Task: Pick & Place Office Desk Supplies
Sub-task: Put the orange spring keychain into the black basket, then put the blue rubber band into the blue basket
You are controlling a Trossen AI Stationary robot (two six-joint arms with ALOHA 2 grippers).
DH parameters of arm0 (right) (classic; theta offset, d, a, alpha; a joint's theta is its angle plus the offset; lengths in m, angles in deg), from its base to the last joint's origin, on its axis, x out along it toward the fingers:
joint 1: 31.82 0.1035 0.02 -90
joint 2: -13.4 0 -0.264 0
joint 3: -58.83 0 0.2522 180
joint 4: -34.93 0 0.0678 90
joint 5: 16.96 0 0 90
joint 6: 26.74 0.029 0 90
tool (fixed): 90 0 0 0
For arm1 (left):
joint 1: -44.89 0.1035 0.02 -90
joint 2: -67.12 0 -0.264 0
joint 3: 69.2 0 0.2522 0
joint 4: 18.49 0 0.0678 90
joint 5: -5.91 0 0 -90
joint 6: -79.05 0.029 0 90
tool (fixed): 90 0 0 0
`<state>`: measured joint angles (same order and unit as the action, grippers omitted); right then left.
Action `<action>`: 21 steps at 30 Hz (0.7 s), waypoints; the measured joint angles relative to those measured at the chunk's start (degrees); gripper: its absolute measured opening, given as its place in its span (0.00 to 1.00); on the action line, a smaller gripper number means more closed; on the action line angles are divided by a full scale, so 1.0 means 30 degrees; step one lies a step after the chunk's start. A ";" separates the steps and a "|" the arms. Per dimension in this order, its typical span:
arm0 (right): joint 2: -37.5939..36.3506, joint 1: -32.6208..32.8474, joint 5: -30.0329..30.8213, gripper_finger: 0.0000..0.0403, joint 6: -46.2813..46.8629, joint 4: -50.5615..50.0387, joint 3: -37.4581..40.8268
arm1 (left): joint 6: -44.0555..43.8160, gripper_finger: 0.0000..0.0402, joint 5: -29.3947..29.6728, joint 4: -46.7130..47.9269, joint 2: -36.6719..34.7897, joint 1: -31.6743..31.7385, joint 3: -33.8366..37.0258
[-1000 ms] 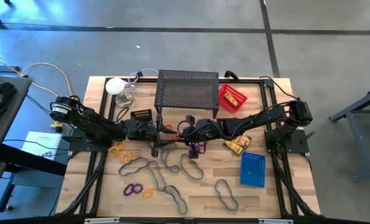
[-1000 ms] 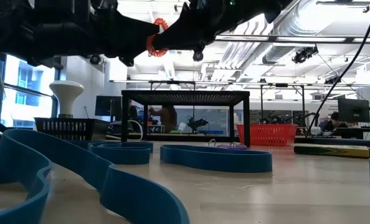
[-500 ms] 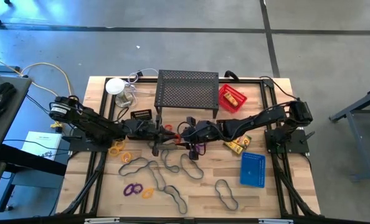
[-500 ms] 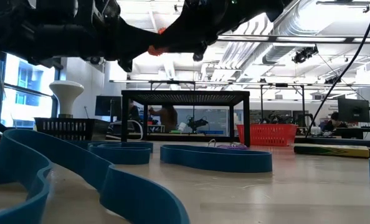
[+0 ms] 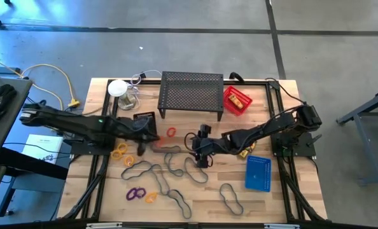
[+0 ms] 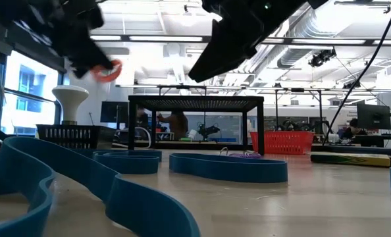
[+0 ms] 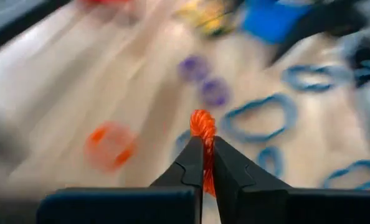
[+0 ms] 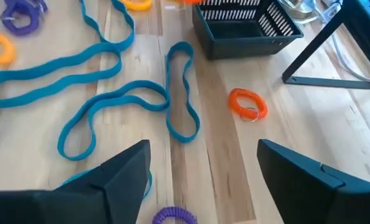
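**Left arm carries a ring; right stands clear**

High view: your left gripper [image 5: 142, 141] sits beside the small black mesh tray [image 5: 144, 118].

Left wrist view: fingers pinch an orange coiled ring [image 7: 203, 127], seemingly securely; lower over the tray before releasing.

Right wrist view: right gripper [image 8: 203, 168] gapes, empty.

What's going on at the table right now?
Left gripper shut on orange ring, held above the table. Right gripper open, empty, over the blue loops. Second orange ring lies by the black tray. Nothing in the way.
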<state>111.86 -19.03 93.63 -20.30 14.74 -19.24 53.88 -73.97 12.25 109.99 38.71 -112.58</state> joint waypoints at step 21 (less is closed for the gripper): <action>0.0000 -0.0011 -0.0047 0.64 0.0457 0.0647 0.0000 | -0.4619 0.23 0.3458 0.9133 0.3559 0.3330 -0.1446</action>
<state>111.86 -19.06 93.48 -18.93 16.68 -19.24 40.02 -63.60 39.65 120.67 48.70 -116.91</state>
